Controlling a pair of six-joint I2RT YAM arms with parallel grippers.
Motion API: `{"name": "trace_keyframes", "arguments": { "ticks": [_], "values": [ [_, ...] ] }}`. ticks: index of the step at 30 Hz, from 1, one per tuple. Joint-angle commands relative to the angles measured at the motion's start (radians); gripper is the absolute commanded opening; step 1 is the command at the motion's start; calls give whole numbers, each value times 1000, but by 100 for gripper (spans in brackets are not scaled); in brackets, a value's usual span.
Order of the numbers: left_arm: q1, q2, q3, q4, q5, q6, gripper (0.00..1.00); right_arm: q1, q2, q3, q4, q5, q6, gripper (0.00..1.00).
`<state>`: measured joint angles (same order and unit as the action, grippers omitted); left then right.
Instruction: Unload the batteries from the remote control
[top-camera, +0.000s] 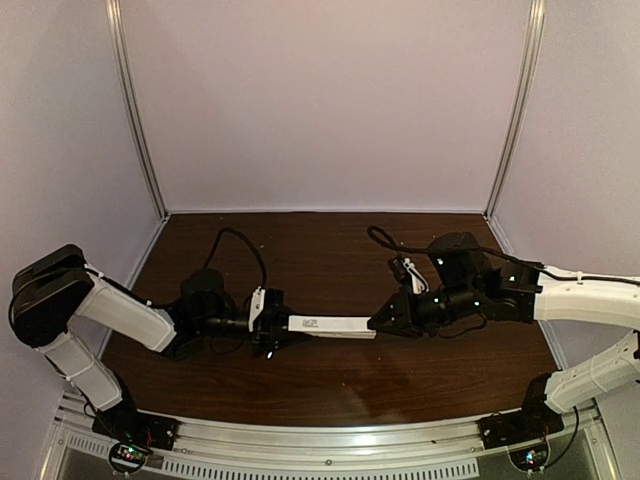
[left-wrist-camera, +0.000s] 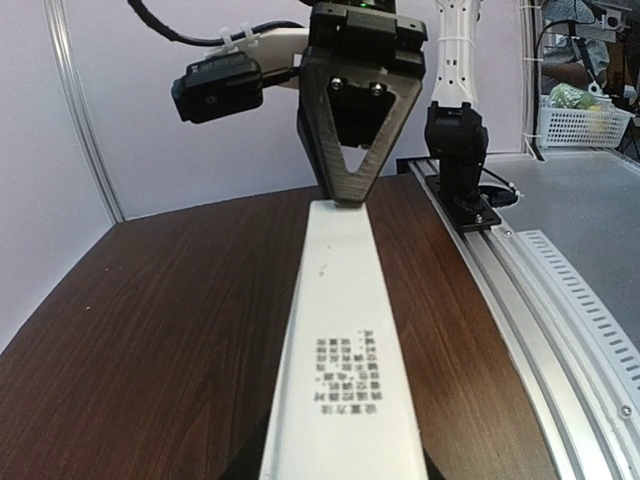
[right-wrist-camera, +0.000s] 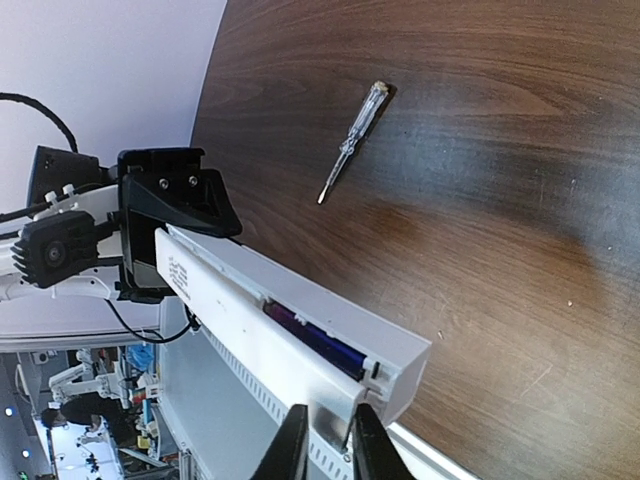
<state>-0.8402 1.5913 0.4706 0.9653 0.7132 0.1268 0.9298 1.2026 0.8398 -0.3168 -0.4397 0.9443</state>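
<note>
The remote control is a slim white bar held level above the table between both arms. My left gripper is shut on its left end. My right gripper is at the other end, its fingers closed on the tip of the white battery cover. That tip is lifted off the body, and dark purple-blue batteries show in the gap. In the left wrist view the remote runs away from me to the right gripper; my own left fingers are hidden under it.
A small silvery screwdriver lies on the dark wood table beyond the remote. Aluminium rails run along the near table edge, and pale walls enclose the back and sides.
</note>
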Motion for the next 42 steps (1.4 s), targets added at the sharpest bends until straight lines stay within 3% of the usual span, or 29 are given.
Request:
{"name": "trace_keyframes", "arguments": {
  "ticks": [1, 9, 25, 42],
  "values": [
    [-7, -2, 31, 59, 5, 14, 0, 4, 0, -11, 49, -7, -1, 21],
    [-7, -2, 31, 59, 6, 13, 0, 3, 5, -16, 72, -11, 2, 21],
    [-7, -4, 31, 56, 2, 15, 0, 4, 4, -28, 106, -19, 8, 0],
    [-7, -4, 25, 75, -6, 8, 0, 4, -66, -57, 165, -36, 8, 0]
  ]
}}
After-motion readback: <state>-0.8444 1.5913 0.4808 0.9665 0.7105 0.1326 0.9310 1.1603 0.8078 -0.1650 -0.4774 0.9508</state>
